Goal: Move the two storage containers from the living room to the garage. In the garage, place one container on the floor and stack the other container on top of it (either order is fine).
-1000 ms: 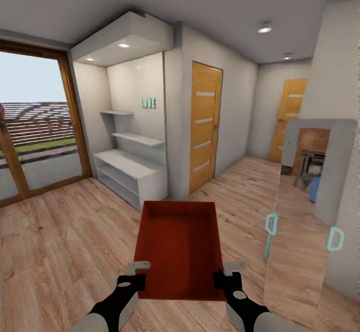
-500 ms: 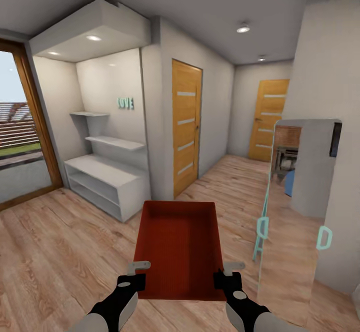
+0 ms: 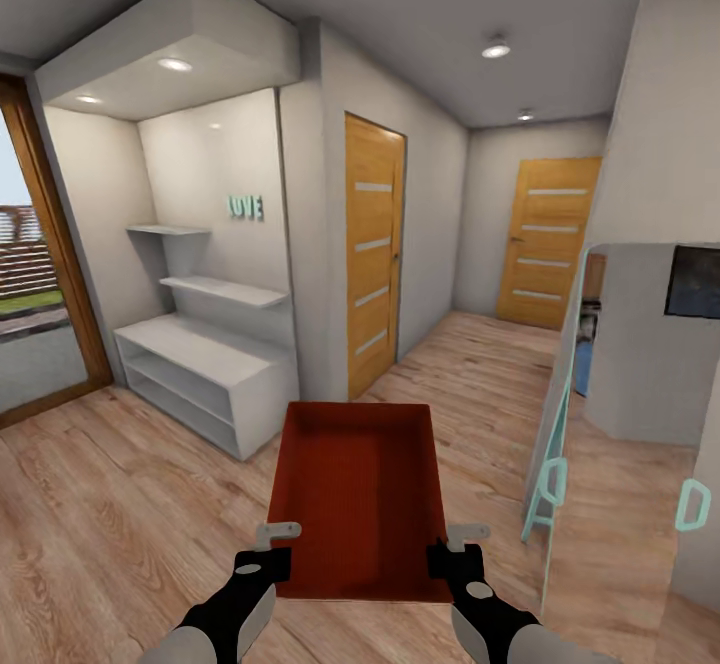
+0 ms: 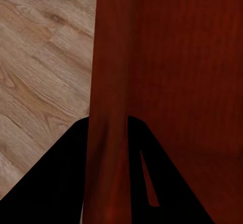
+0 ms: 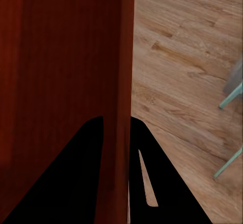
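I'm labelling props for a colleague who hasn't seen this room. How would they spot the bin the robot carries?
Start at the white shelf unit in the alcove, then look down over the wood floor toward the robot. The bin hangs between the left tool and right tool: orange-red, rectangular, lidless, empty.

An orange-red, lidless rectangular storage container [image 3: 360,494] with slightly tapered walls is held level above the light wood-plank floor, open side up and empty, its long axis pointing away from the robot, its near side walls [image 4: 109,107] [image 5: 119,92] clamped between black fingers.
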Controlling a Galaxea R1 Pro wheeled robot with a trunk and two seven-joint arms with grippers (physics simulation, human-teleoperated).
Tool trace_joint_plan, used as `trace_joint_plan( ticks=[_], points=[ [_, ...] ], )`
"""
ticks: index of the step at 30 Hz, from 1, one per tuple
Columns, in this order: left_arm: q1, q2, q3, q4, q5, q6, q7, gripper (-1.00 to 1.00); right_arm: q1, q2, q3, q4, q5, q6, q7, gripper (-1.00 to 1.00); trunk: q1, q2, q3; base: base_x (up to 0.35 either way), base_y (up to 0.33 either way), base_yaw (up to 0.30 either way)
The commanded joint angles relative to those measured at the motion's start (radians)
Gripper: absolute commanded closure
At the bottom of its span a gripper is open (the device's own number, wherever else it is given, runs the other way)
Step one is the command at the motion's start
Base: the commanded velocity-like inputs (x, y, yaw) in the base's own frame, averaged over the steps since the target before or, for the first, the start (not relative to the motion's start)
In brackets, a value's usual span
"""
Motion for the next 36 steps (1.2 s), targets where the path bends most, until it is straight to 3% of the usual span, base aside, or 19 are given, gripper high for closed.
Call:
trace_joint_plan(
  ticks=[1, 13, 36],
  points=[
    [0.0, 0.001, 0.009, -0.005, -0.01, 0.007, 0.01, 1.0, -0.001, 0.0, -0.029, 0.002, -0.007, -0.003, -0.009, 1.0, 0.001, -0.001, 0.0, 0.322, 0.161, 0.0],
    [0.0, 0.001, 0.009, -0.005, -0.01, 0.007, 0.01, 1.0, -0.001, 0.002, -0.028, 0.002, -0.007, -0.003, -0.01, 1.0, 0.001, -0.001, 0.0, 0.322, 0.161, -0.023],
    [0.0, 0.001, 0.009, -0.006, -0.01, 0.006, 0.01, 1.0, 0.0, 0.001, -0.029, 0.002, -0.007, -0.003, -0.01, 1.0, 0.001, -0.001, 0.004, 0.322, 0.145, -0.271]
  ],
)
